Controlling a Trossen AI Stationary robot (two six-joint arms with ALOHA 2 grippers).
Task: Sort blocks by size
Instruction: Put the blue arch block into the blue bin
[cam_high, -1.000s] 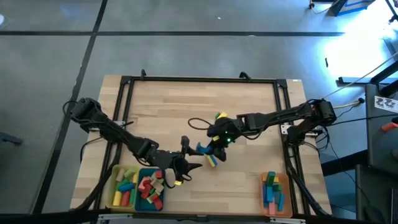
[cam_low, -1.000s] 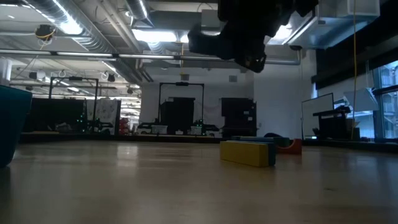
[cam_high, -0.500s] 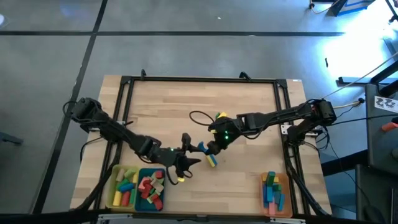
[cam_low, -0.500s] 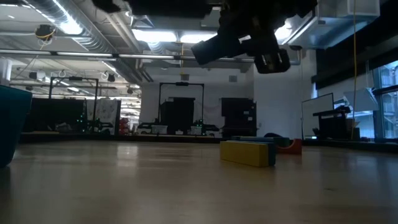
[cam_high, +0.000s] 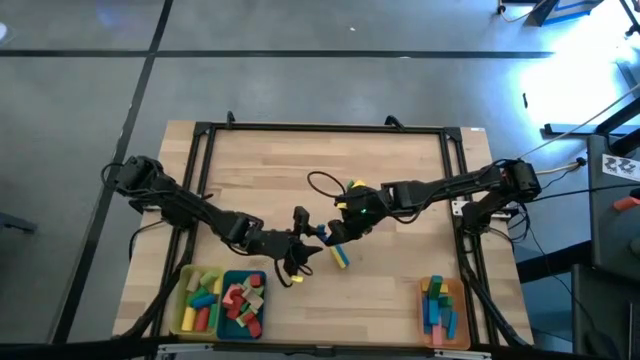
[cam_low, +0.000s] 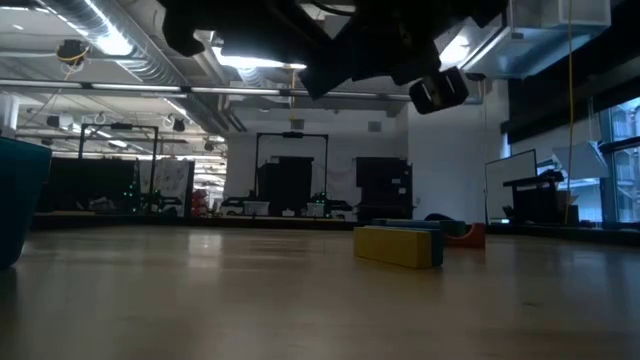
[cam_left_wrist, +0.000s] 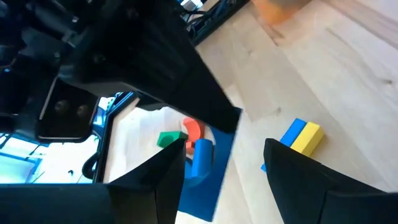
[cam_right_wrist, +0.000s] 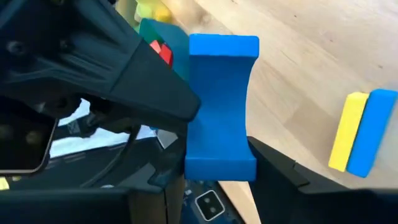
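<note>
Handoff looks imminent: over the last second the left gripper (cam_high: 300, 262) has swung up from beside the trays toward table centre, and the right gripper (cam_high: 328, 232) has drifted a little toward it, so the two now sit nearly tip to tip. Right jaws are clamped on a blue block (cam_right_wrist: 222, 106) with scooped sides, held upright between the fingers; the same block shows as a blue speck at the fingertips from above (cam_high: 321, 235). Left jaws are about half open and empty, with the gap lined up just short of that block. My read: the blue piece is being passed left for the trays on that side, transfer not yet made. Just beyond the right jaws, a yellow-and-blue pair of bars (cam_right_wrist: 362, 130) lies flat on the table, unmoved through the last second; from table height it reads as a yellow bar with blue behind it (cam_low: 398, 246). Near the left arm sit the yellow tray (cam_high: 181, 297) and teal tray (cam_high: 229, 280), both holding mixed blocks; the orange tray (cam_high: 425, 310), stacked with blue and green pieces, is well apart on the right arm's side. Surface is pale wood planking (cam_high: 260, 180) inside a black frame. Room behind is a dim workshop with ceiling strip lights and racks; no people visible.
</note>
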